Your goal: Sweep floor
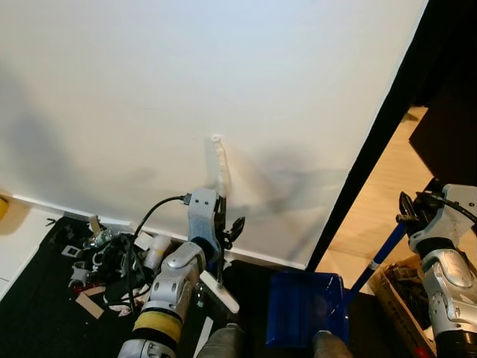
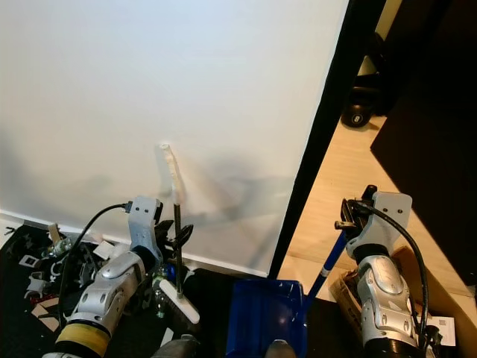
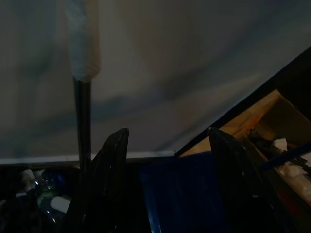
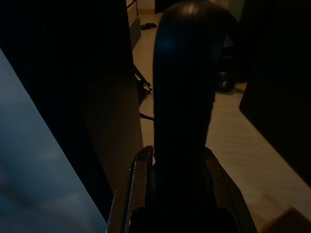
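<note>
The blue dustpan is cut off by the bottom edge. The right pincer's fingertips are closed around the dustpan's handle. The litter heap is too jumbled and small to identify.

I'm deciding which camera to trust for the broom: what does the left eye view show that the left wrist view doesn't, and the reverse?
The left eye view adds the litter pile on the black mat at the robot's left, and the right gripper shut on the dustpan handle. The left wrist view adds a close look at the left gripper: its fingers stand apart, with the broom pole beside one finger, outside the gap. Both share the broom pole with its white-wrapped top, the blue dustpan and the white wall.
</note>
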